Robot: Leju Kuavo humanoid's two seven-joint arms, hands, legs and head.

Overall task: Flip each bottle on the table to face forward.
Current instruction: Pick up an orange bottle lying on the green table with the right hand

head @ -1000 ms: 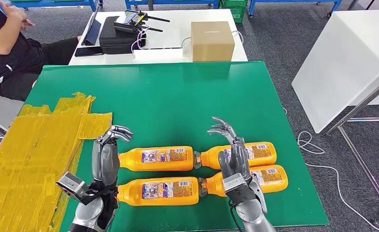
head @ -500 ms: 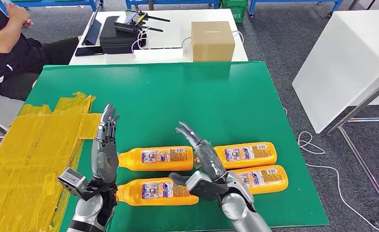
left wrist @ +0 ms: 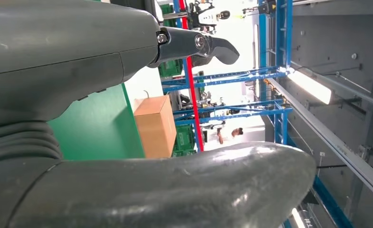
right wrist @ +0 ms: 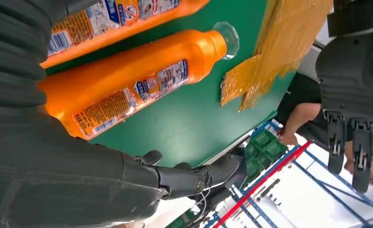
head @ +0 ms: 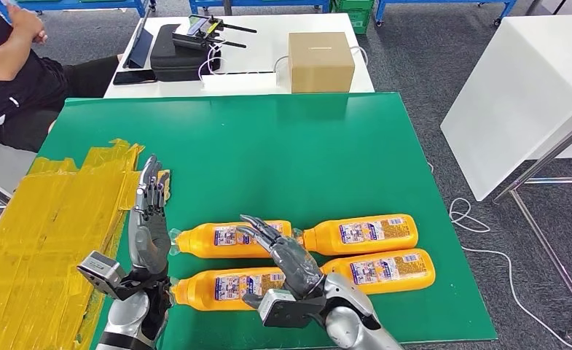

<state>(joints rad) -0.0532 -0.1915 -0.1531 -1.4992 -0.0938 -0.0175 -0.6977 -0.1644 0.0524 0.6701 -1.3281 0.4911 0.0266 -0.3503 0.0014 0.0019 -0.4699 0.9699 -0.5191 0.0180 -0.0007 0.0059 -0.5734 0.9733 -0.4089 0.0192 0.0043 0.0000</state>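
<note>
Several orange bottles lie on their sides on the green table (head: pixel 326 146), caps pointing left. They form two rows: far-left bottle (head: pixel 228 237), near-left bottle (head: pixel 217 286), far-right bottle (head: pixel 366 233) and near-right bottle (head: pixel 388 268). My right hand (head: pixel 283 251) hovers with fingers spread over the two left bottles, holding nothing. My left hand (head: pixel 150 233) stands with fingers straight up just left of the caps, holding nothing. In the right wrist view a bottle (right wrist: pixel 137 85) with a clear cap (right wrist: pixel 227 35) lies beneath the hand, and my left hand (right wrist: pixel 355 95) stands beyond it.
Yellow tape strips (head: pixel 49 219) cover the table's left part. A cardboard box (head: pixel 320 62), a black case (head: pixel 177 51) and cables lie on the white table behind. A person (head: pixel 13 65) sits at the far left. A white table (head: pixel 516 95) stands to the right.
My right hand has swung left, from over the two right bottles to over the two left ones. My left hand's fingers have straightened, and it has drawn a little left.
</note>
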